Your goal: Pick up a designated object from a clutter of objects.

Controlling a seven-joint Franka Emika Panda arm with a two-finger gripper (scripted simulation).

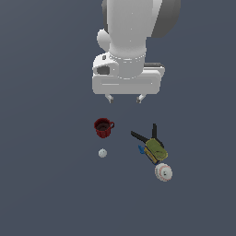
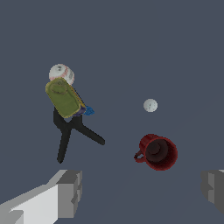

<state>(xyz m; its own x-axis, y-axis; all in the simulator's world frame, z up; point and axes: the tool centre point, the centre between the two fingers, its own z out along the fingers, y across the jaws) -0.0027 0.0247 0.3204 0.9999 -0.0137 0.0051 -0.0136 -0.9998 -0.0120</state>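
Olive-green tin (image 1: 155, 149) lies flat, green top up, w/ yellowish edge showing. Its long axis runs diagonally in the exterior view, from upper left to lower right, toward the baseball (image 1: 163, 173), which sits just beside its lower-right end. In the wrist view the tin (image 2: 64, 97) overlaps the baseball (image 2: 61, 73) at one end. The tin rests over the head of the black clamp (image 1: 146, 134), whose two handles splay away from it; the small blue piece (image 1: 141, 149) pokes out at the tin's side, touching or nearly so.

Red mug (image 1: 103, 127) stands upright, well apart from the tin, on the exterior view's left; the tiny white ball (image 1: 102, 153) lies near the mug, alone.

Surface is a plain dark grey-blue floor (image 1: 46, 184), no edges, walls or room visible. No readable writing or label text on the tin at this res.

Gripper (image 1: 125, 98) hangs above the clutter, fingers spread wide apart, holding nothing; the mug sits roughly below it. The wrist view shows both fingertips (image 2: 70, 192) w/ a wide gap between.
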